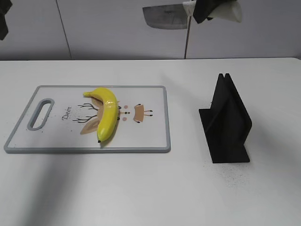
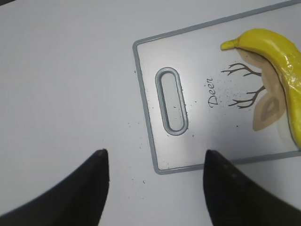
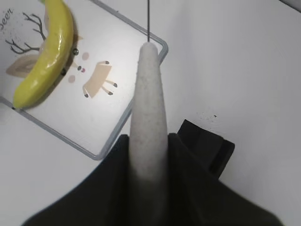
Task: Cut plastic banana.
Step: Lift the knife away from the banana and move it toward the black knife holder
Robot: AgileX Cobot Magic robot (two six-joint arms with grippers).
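Observation:
The plastic banana (image 1: 107, 113) lies whole on the white cutting board (image 1: 146, 136) with a deer print, left of the table's middle. It also shows in the left wrist view (image 2: 282, 61) and the right wrist view (image 3: 47, 56). My right gripper (image 1: 207, 10) is high above the table at the top of the exterior view, shut on a knife's pale handle (image 3: 149, 108); the grey blade (image 1: 165, 17) points left. My left gripper (image 2: 153, 157) is open and empty, above the table near the board's handle-hole corner (image 2: 171, 101).
A black knife stand (image 1: 226, 120) sits on the white table right of the board; it shows in the right wrist view (image 3: 207, 143). A grey wall runs behind the table.

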